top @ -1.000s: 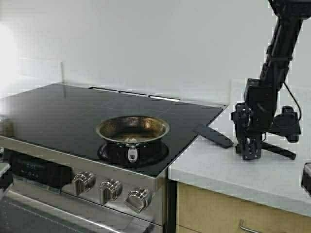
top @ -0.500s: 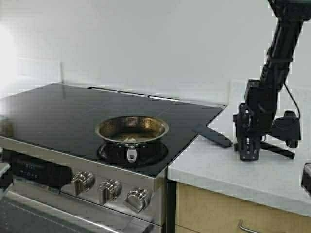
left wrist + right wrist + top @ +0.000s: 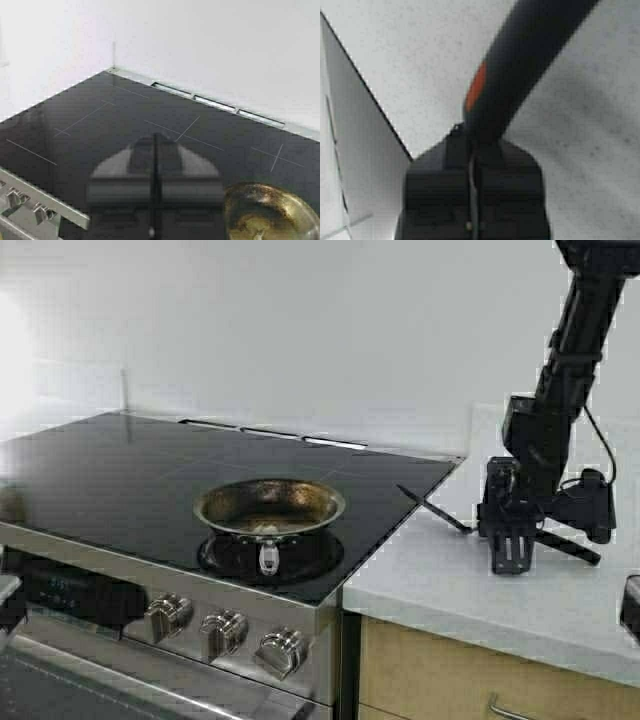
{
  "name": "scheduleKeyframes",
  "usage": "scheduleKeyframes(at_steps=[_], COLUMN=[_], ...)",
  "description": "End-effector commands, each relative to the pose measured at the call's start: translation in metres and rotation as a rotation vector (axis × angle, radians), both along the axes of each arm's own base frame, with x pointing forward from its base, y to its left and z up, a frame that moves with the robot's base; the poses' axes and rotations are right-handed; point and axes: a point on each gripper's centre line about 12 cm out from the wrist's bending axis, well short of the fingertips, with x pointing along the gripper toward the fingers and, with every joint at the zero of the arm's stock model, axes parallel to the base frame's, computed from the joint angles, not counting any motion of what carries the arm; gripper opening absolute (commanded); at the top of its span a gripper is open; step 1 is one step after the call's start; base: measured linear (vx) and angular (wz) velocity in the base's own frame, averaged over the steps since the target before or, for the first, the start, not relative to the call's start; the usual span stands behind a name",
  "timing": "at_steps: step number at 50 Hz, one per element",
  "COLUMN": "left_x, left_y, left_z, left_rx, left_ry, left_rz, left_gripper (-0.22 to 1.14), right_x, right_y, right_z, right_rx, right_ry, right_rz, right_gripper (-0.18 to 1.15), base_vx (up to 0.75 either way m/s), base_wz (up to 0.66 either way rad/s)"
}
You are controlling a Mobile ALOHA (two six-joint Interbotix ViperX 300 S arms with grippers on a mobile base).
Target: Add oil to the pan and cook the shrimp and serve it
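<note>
The steel pan (image 3: 270,505) sits on the front burner of the black cooktop, its short handle (image 3: 268,556) toward me. A small pale shrimp (image 3: 265,528) lies near the pan's near rim, and it also shows in the left wrist view as the shrimp (image 3: 257,233) inside the pan (image 3: 270,210). My right gripper (image 3: 508,552) is over the white counter, closing just above the handle of a black spatula (image 3: 435,508) whose blade points at the stove. The spatula handle (image 3: 530,60) carries an orange mark. My left gripper (image 3: 155,137) hovers shut over the cooktop, left of the pan. The oil is out of view.
The black glass cooktop (image 3: 120,465) stretches back to the white wall. Three knobs (image 3: 222,630) line the stove front. The white counter (image 3: 470,590) lies to the right, above a wooden drawer front (image 3: 450,680).
The right gripper has shifted slightly and moved down. The spatula blade has lifted from lying flat on the counter and now stands tipped on edge. The whole scene has slid slightly left.
</note>
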Motion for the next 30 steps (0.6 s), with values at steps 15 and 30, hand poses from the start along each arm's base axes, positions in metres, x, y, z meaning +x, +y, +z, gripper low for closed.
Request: scheduleKeyframes(at_steps=[15,30], left_x=[0.001,0.0], left_y=[0.0,0.0], left_z=[0.005,0.005], left_rx=[-0.003,-0.003], left_ry=[-0.015,-0.017], left_rz=[0.0,0.0], left_gripper=[0.03,0.03], right_x=[-0.02,-0.028], right_y=[0.002,0.015], right_z=[0.028,0.093], right_rx=[-0.049,-0.152], right_ry=[0.045,-0.05], right_rz=[0.083,0.209], right_gripper=[0.07,0.07], base_vx=[0.0,0.0], base_wz=[0.0,0.0])
